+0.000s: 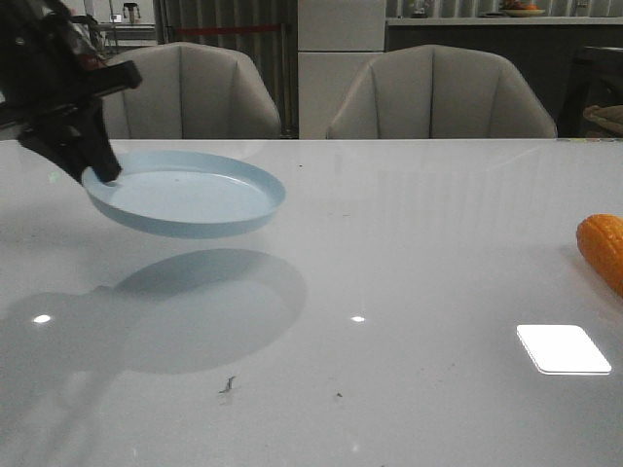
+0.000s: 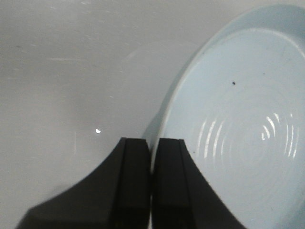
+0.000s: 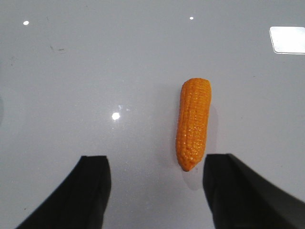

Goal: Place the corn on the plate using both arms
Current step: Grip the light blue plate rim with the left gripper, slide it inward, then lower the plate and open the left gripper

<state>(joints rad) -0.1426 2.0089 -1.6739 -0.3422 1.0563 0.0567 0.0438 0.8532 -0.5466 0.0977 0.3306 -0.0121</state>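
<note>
The glossy white bench [image 1: 409, 253] fills most of the front view, with two pale upholstered chairs [image 1: 443, 92] standing behind its far edge. Over the bench's left part the pale blue plate [image 1: 190, 193] hangs in the air, tilted, its shadow spread on the surface below it. The left gripper [image 1: 102, 167] holds the plate by the left rim; in the left wrist view its black fingers [image 2: 136, 181] are pressed together on the rim's edge, the plate's ringed inner face [image 2: 243, 129] showing beside them. The orange corn [image 1: 604, 248] lies flat on the bench at the far right edge of the front view, well apart from the plate and partly cut off by the frame. In the right wrist view the right gripper [image 3: 155, 188] hangs above the bench with its fingers [image 3: 90, 191] spread wide apart, and the corn [image 3: 192, 123] lies between and just beyond them, nearer one finger, untouched. A bright rectangular light reflection [image 1: 563, 348] sits on the bench near the corn.
</note>
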